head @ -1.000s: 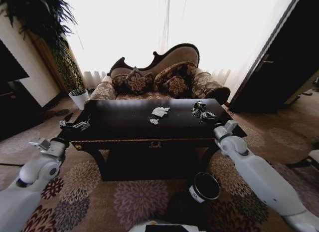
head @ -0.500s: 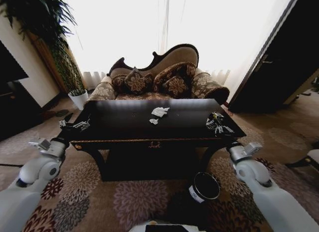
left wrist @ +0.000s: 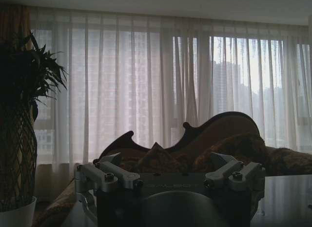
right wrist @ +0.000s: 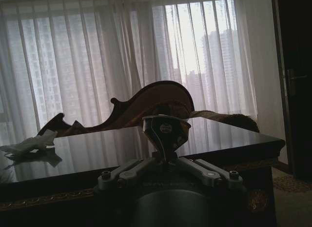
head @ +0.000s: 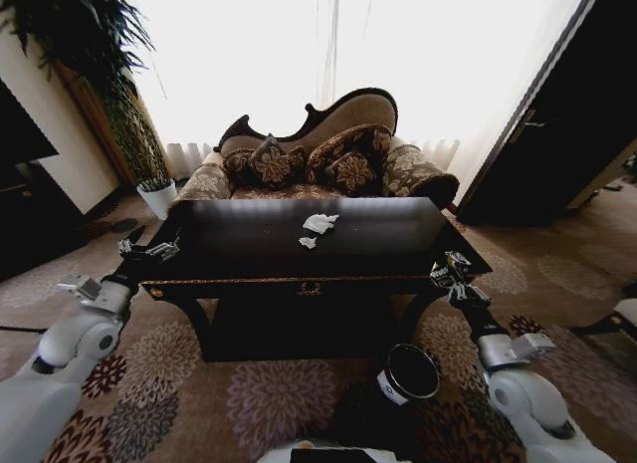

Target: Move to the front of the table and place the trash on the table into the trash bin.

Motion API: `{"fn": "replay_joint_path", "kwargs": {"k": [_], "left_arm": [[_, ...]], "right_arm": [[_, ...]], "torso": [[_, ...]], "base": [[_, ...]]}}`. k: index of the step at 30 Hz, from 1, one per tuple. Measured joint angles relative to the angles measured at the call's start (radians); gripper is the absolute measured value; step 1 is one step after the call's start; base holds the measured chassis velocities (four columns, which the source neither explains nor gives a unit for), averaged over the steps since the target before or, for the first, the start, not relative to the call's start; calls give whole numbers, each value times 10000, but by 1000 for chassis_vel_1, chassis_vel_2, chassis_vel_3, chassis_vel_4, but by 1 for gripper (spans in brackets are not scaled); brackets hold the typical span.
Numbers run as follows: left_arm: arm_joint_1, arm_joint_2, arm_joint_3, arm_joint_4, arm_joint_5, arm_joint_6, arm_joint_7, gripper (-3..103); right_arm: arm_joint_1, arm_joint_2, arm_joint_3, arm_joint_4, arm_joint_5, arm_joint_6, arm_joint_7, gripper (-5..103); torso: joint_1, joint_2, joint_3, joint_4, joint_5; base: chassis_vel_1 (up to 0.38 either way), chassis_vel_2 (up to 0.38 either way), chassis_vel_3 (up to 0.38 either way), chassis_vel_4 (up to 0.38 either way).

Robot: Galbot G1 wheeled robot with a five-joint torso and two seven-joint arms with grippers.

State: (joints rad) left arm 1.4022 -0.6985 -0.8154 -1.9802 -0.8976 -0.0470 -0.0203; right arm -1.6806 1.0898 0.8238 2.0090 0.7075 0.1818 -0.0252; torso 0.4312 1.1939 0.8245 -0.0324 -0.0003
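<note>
The dark glossy table (head: 249, 239) stands straight ahead. Two white paper wads (head: 319, 223) lie near its middle, and the right wrist view shows them (right wrist: 29, 145) far across the top. My right gripper (head: 448, 270) hangs just off the table's front right corner, shut on the small dark shiny lump (right wrist: 165, 124). Below it and a little nearer to me, the black trash bin (head: 409, 373) stands on the carpet with its mouth upward. By the table's left front corner, my left gripper (head: 149, 250) stays open and empty (left wrist: 168, 163).
A patterned sofa (head: 309, 159) stands behind the table, under bright curtained windows. A white plant pot (head: 157, 196) with a tall plant is at the back left. A dark door (head: 557, 134) is on the right, and dark furniture (head: 25, 204) on the left.
My right gripper has drawn back from over the table's right part to beyond its front right corner, carrying the dark lump with it. The left arm has not moved.
</note>
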Motion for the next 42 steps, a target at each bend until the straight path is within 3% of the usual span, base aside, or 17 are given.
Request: {"fn": "replay_joint_path", "kwargs": {"k": [10, 17, 29, 34, 42], "left_arm": [[0, 1, 0, 0, 0, 0, -1, 100], [0, 0, 0, 0, 0, 0, -1, 100], [0, 0, 0, 0, 0, 0, 0, 100], [0, 0, 0, 0, 0, 0, 0, 100], [0, 0, 0, -1, 0, 0, 0, 100]], "right_arm": [[446, 939, -696, -1910, 225, 756, 48, 0], [1348, 1376, -1162, -4395, -157, 1241, 61, 0], [3106, 1460, -1640, -8596, -327, 1928, -125, 0], [3584, 1436, -1769, -9433, -232, 1930, -122, 0], [5027, 940, -2169, -12226, -818, 2248, -589, 0]], "torso": [[1, 0, 1, 1, 2], [2, 0, 1, 2, 3], [2, 0, 1, 0, 4], [2, 0, 2, 1, 5], [2, 0, 2, 0, 3]], "base": [[0, 0, 0, 0], [0, 0, 0, 0], [0, 0, 0, 0], [0, 0, 0, 0], [0, 0, 0, 0]]}}
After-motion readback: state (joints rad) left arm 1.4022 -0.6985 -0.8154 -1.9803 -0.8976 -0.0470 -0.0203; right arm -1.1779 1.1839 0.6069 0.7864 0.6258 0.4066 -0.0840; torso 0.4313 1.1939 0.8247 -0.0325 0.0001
